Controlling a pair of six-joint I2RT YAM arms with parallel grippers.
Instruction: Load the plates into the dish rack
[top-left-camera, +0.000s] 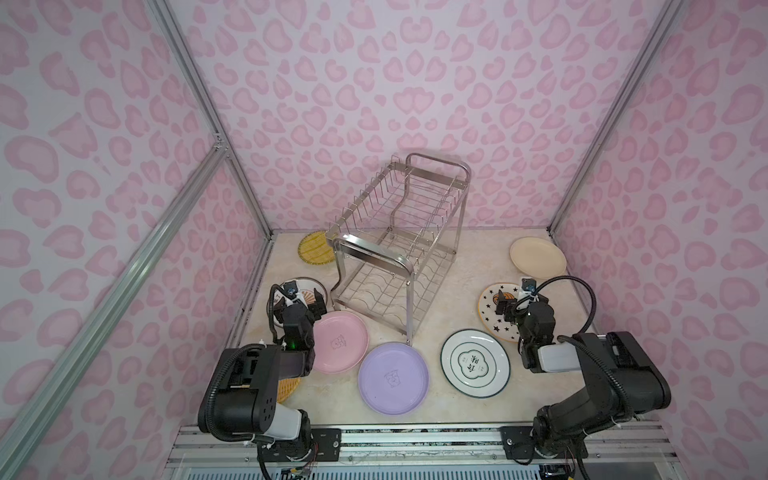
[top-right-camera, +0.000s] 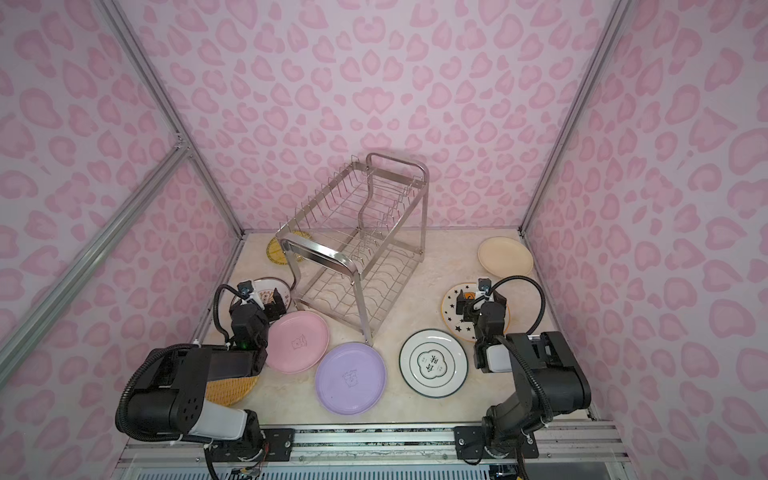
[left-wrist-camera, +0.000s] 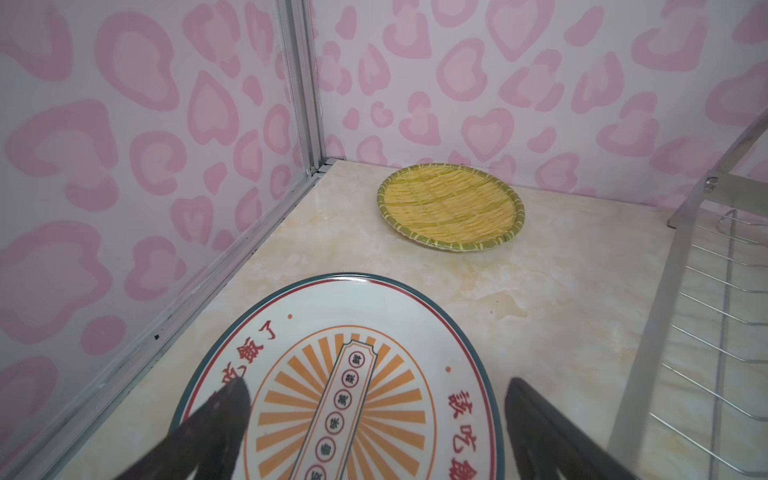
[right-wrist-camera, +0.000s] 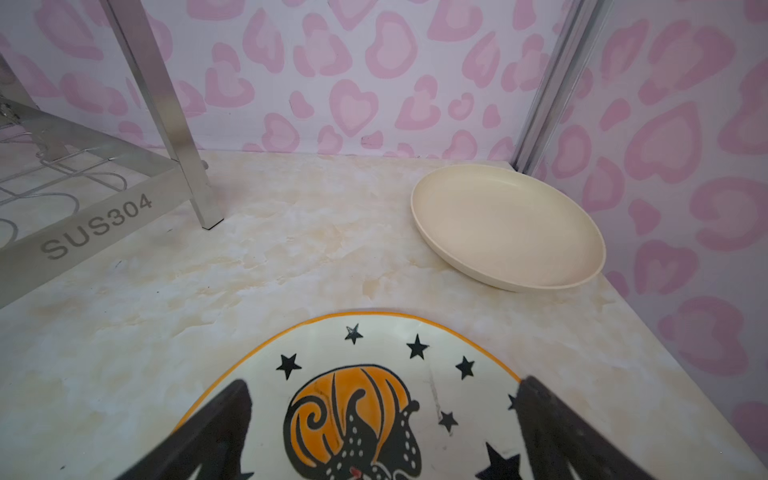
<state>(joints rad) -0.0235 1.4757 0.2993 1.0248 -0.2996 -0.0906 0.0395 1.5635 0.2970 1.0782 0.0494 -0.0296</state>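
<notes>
Gaping wide, left claw (left-wrist-camera: 378, 390) and right claw (right-wrist-camera: 384, 388) hang above glossy round plates (top-left-camera: 340, 340) beside the shiny wire dish rack (top-left-camera: 374, 248).

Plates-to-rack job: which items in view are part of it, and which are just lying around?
Job: dish rack; pink plate; lilac plate; cream plate; yellow striped plate; orange woven-look plate, mostly under the left arm; ring-emblem plate; star plate; orange-radial plate.
Not the job: only fixtures: marble-look tabletop; heart-print walls; aluminium frame.
</notes>
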